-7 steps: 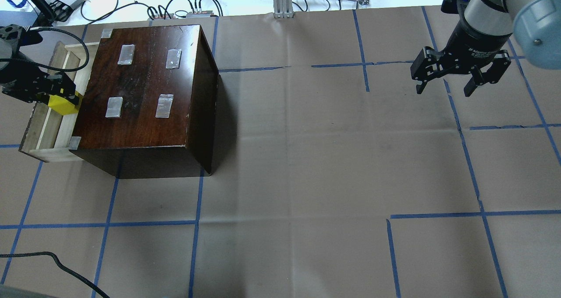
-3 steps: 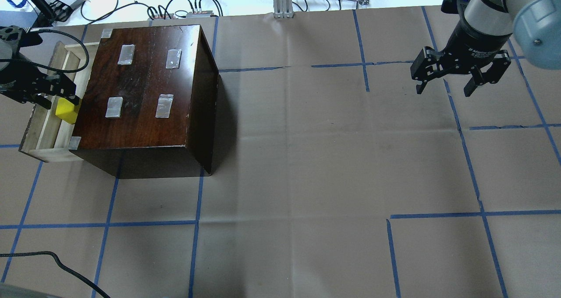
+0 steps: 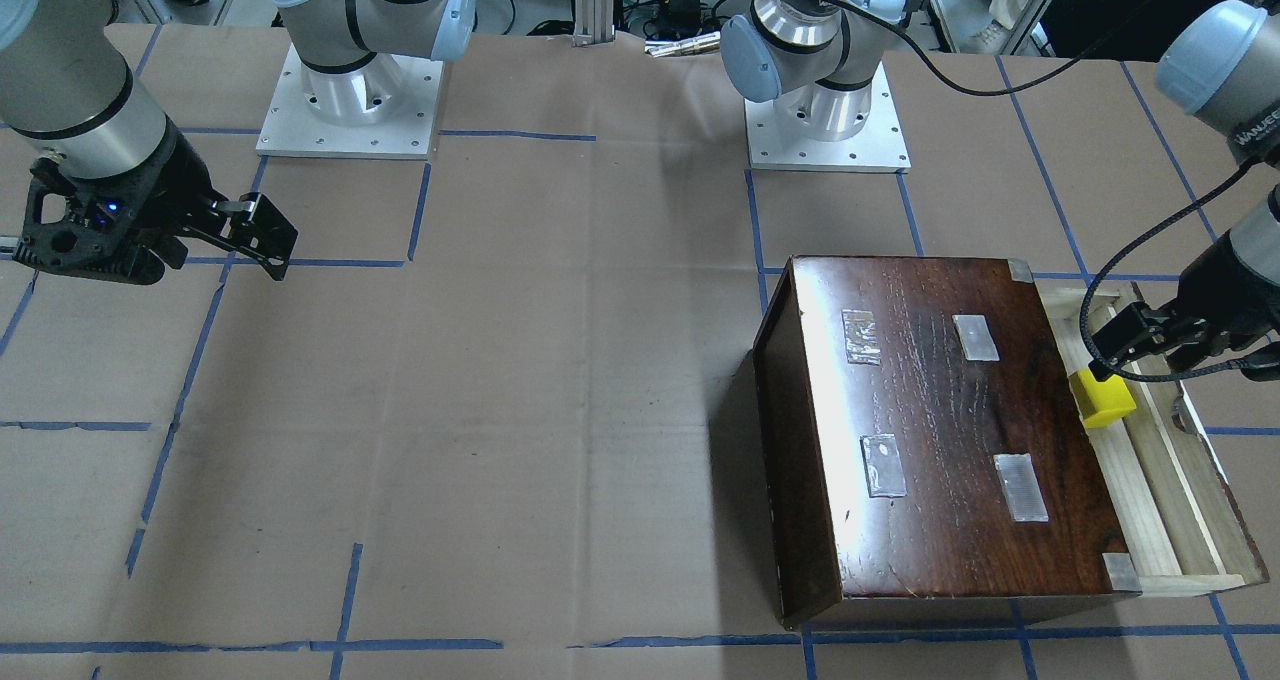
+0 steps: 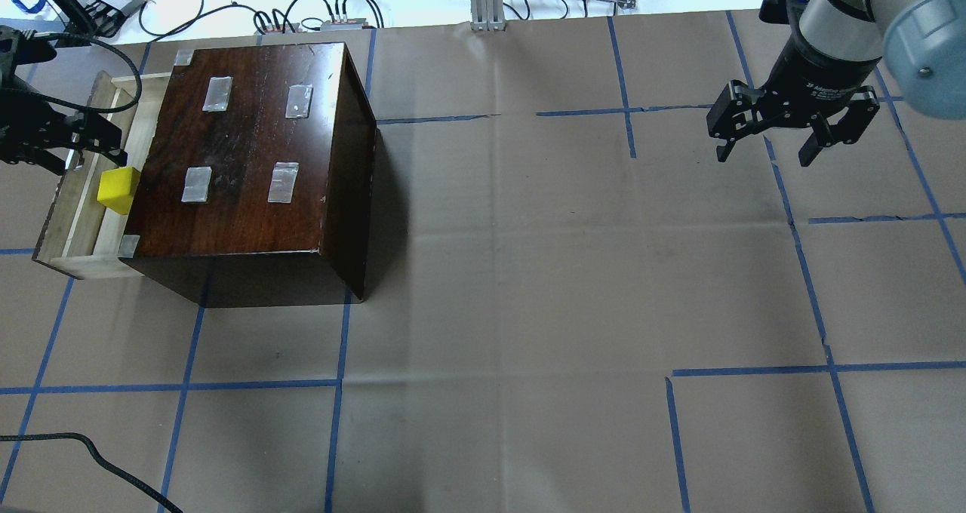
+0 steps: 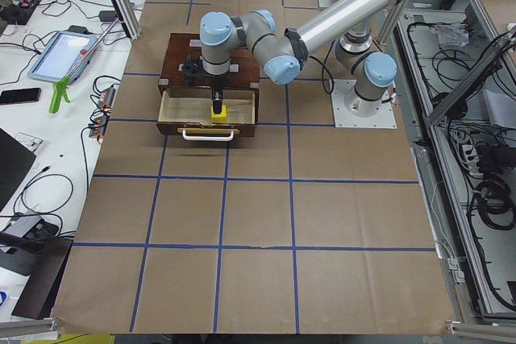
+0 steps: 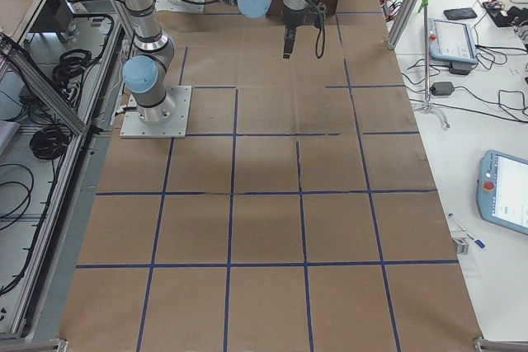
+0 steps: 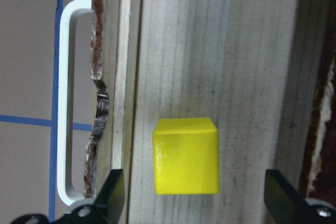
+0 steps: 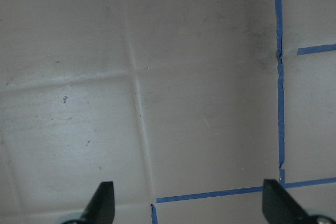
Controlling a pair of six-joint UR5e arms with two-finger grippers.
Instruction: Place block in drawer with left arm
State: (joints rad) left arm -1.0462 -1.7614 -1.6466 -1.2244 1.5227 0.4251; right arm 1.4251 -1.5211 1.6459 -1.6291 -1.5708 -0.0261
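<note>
- The worktop was covered in brown paper, creased in places and marked into large squares by blue tape lines.
- A glossy dark-brown wooden box stood on the robot's left part of the worktop, with grey tape patches on its lid.
- The drawer was pulled out from the box. It was a shallow pale-wood tray, with a white handle on its chipped dark front panel.
- The block lay flat on the drawer's bare wooden floor, somewhat nearer the front-panel side than the box side in the wrist view.
- The left pincer hung above the drawer with its jaws spread wide. A fingertip showed on either side of the block, and neither touched it.
- The left arm reached over the drawer, with a black braided cable looping to its wrist.
- The right pincer hovered over bare paper at the far right of the worktop, well apart from the box. Its jaws were wide and held nothing.
- Both arms rose from square metal base plates bolted along one edge of the worktop.
- An aluminium post stood at the far edge.
- Beyond that edge was a white bench strewn with black cables and small devices, among them a tablet-like pendant.
- The left arm's black cable hung above the near left corner of the paper.
</note>
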